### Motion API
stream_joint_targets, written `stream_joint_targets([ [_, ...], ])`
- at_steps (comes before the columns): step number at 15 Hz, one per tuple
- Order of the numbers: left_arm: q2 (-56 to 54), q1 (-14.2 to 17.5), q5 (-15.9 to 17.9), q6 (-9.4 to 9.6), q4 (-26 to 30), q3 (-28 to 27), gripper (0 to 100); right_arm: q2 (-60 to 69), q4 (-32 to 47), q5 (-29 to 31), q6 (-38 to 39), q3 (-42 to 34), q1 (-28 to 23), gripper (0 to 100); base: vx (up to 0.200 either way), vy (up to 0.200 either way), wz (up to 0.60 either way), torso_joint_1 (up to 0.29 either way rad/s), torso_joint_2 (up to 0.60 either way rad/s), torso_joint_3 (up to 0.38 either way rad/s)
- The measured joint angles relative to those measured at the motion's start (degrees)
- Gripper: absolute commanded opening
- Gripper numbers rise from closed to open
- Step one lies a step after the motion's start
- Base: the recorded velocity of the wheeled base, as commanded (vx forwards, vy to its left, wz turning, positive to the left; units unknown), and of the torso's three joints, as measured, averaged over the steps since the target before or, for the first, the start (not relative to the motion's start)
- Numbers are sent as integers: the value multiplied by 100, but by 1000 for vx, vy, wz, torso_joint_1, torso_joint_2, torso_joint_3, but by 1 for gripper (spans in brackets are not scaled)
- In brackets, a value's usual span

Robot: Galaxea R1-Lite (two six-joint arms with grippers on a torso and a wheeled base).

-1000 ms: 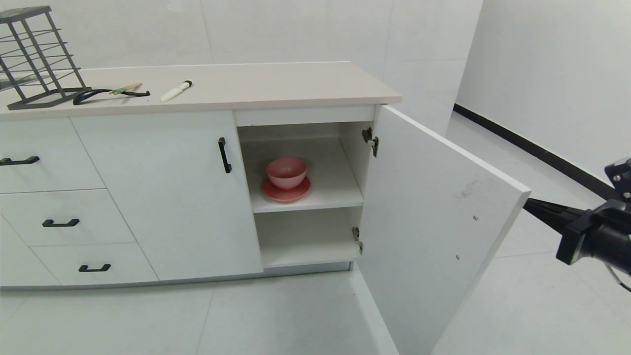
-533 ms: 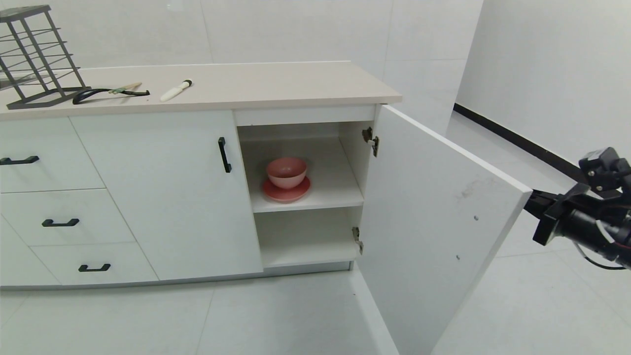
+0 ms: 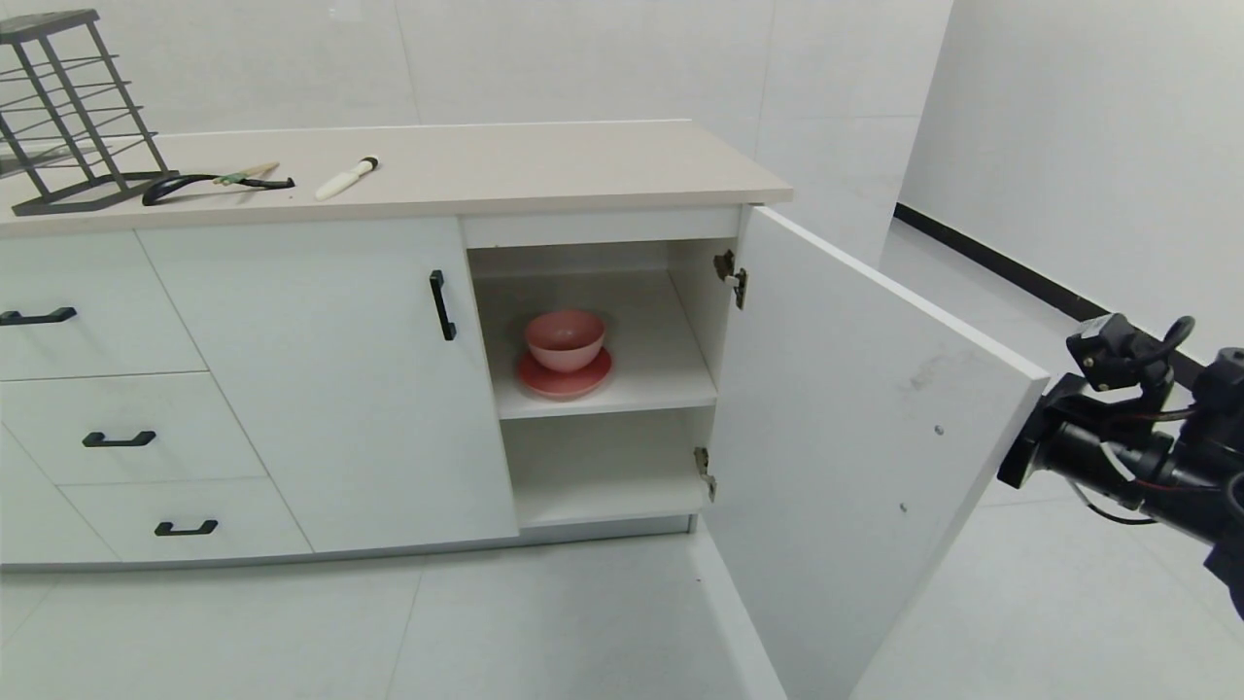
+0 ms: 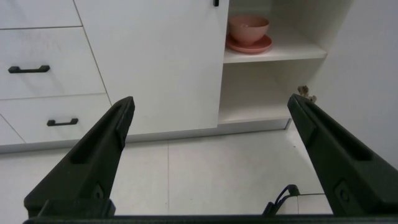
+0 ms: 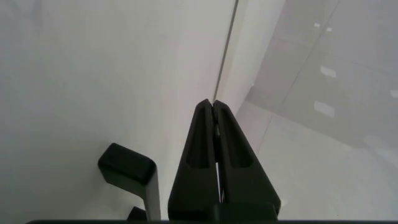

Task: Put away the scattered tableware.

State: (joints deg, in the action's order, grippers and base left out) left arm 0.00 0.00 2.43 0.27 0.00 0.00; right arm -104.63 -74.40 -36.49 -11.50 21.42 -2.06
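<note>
1. Bowl (image 3: pixel 565 340) and plate (image 3: pixel 564 377) are sitting stacked, the bowl on the plate, on the upper shelf (image 3: pixel 651 389) of the open cupboard. They are lying off to the left of the right gripper (image 5: pixel 213 104), on the far side of the door (image 3: pixel 855 437) from it.
2. That right gripper is hanging behind the swung-out door, close against its outer face, with its two fingers pressed together and nothing between them. The black door handle (image 5: pixel 127 171) is standing just beside it, apart from the fingers.
3. Over on the other side, the left gripper (image 4: pixel 211 102) is hanging with its fingers spread wide and carrying nothing. It is facing the cupboard front, with the bowl and plate lying ahead of it and higher up, well apart.
4. As for the door, it is standing with its long free edge upright, between the right gripper and the shelf.
5. Judging from this, the right arm is sitting much nearer the door. The coming move is looking like a push on that outer face toward the robot's left, swinging the door shut over the shelf.
6. Up on the counter (image 3: pixel 544 165), a white-handled utensil (image 3: pixel 345 179) and a black tool (image 3: pixel 194 182) are lying well apart from both grippers; whether they are counting as tableware, I cannot tell.
</note>
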Motion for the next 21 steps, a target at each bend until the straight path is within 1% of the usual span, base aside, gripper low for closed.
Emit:
stream_joint_targets([
  [9,0,0,-11,-37,0,0,100,-11,-2,15,1,-106,497,0,0,0,0,0,0,0],
  [14,0,0,-32,-54,0,-2,100,141,-2,35,12,-211,1002,0,0,0,0,0,0,0],
  [21,0,0,-32,-54,0,0,100,172,-2,66,46,-146,1630,0,0,0,0,0,0,0],
])
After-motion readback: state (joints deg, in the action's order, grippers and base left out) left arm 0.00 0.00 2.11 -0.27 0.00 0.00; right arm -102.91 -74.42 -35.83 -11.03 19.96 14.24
